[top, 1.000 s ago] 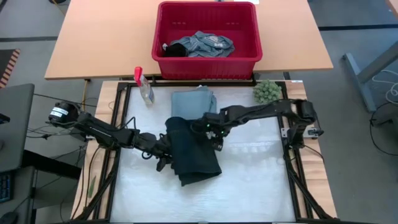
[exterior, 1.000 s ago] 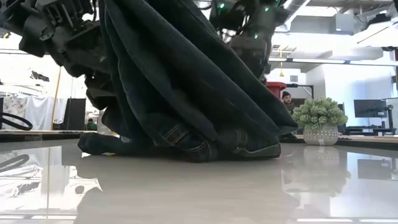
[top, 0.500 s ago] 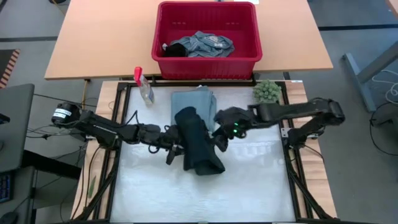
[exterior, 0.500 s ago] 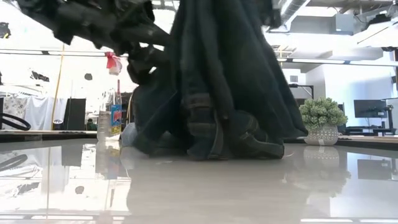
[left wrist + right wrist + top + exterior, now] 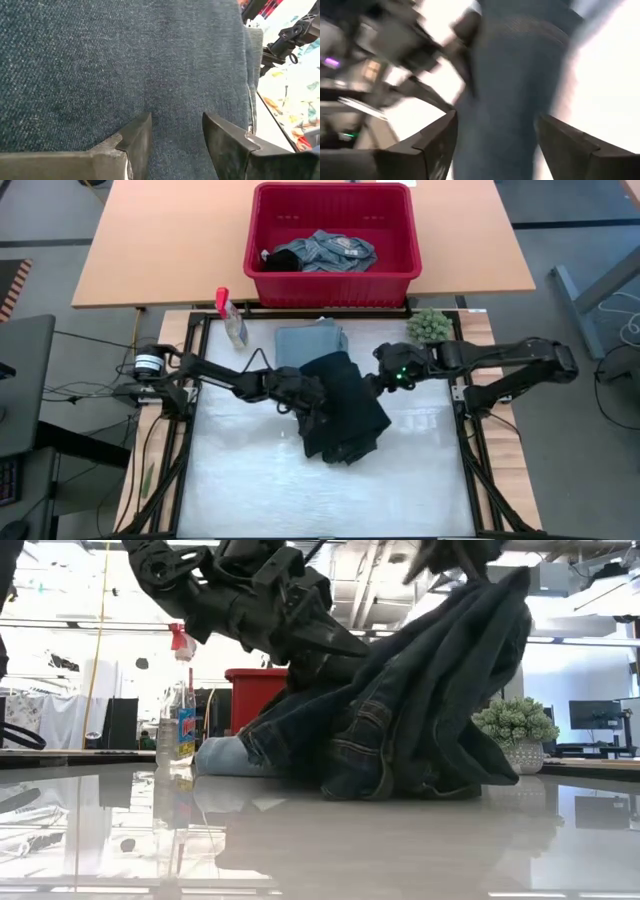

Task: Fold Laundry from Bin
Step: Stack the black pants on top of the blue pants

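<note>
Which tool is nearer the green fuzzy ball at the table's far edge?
The right. The right tool sits at the dark jeans' edge, just below and left of the green ball in the high view. The left tool is at the left of the jeans, farther away.

The near half of the counter (image 5: 300, 500) is bare, so a gripper can pass freely there. In the middle, the dark jeans (image 5: 345, 415) and both arms block the way. Behind them lie a blue cloth (image 5: 305, 340), a bottle (image 5: 232, 320) at the left and a green ball (image 5: 430, 326) at the right.
</note>
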{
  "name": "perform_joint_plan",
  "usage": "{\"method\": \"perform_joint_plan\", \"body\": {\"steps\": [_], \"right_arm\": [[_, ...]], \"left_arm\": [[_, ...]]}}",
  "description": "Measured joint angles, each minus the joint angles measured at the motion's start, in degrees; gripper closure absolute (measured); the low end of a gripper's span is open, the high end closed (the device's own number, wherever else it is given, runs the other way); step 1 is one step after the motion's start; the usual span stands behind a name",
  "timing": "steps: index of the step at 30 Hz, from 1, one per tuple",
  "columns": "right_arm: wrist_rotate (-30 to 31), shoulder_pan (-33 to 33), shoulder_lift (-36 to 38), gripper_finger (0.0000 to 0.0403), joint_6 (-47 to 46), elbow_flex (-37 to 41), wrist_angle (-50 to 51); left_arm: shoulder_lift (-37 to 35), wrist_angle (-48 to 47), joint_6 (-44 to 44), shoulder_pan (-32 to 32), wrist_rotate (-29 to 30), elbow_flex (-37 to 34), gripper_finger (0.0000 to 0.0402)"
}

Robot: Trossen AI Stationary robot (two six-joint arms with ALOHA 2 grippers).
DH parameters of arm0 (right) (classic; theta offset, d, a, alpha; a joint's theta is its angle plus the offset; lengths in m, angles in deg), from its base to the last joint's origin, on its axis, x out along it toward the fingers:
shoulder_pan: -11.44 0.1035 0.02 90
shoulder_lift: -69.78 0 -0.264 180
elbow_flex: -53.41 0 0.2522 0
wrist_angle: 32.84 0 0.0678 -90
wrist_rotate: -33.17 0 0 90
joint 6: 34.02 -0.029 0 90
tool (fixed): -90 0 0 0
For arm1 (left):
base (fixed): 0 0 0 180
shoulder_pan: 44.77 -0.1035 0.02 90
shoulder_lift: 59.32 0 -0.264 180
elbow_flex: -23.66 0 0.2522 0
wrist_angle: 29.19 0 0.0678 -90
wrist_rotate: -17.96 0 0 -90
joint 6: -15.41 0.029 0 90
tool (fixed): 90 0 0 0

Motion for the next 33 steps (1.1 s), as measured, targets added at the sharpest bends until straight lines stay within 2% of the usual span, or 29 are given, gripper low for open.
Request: {"method": "perform_joint_plan", "body": {"steps": [5, 7, 11, 16, 20, 27, 30, 33], "right_arm": [[-0.51, -2.42, 1.4, 0.008, 0.86, 4.88, 4.36], [-2.55, -3.55, 1.58, 0.0065, 1.87, 7.54, 0.35], [-10.57, -5.69, 1.14, 0.0036, 3.38, 11.27, -13.19], [-12.11, -6.9, 1.24, 0.002, 5.05, 11.52, -17.29], [-12.16, -6.98, 0.01, 0.0019, 6.49, 11.45, -17.68], [-12.21, -4.08, -7.6, 0.0023, 7.0, 11.49, -18.72], [-13.02, -3.11, -8.71, 0.0042, 6.77, 11.5, -22.91], [-13.21, -2.29, -9.05, 0.0092, 4.54, 11.5, -24.68]], "left_arm": [[0.23, -0.27, -0.4, 0.0, 0.6, 0.0, 0.0233], [0.24, -0.49, -0.62, 0.0, 1.05, 0.0, 0.0233], [0.25, -0.7, -1.49, 0.05, 2.04, -0.02, 0.0233], [0.27, -0.74, -2.58, 0.09, 2.93, -0.02, 0.0233], [0.27, -1.5, -3.08, 0.07, 3.0, -0.02, 0.0233], [0.29, -1.64, -3.53, 0.07, 3.02, -0.07, 0.0233], [0.29, -1.77, -3.61, 0.09, 3.0, -0.09, 0.0233], [0.29, -1.77, -3.61, 0.09, 2.89, -0.11, 0.0233]]}}
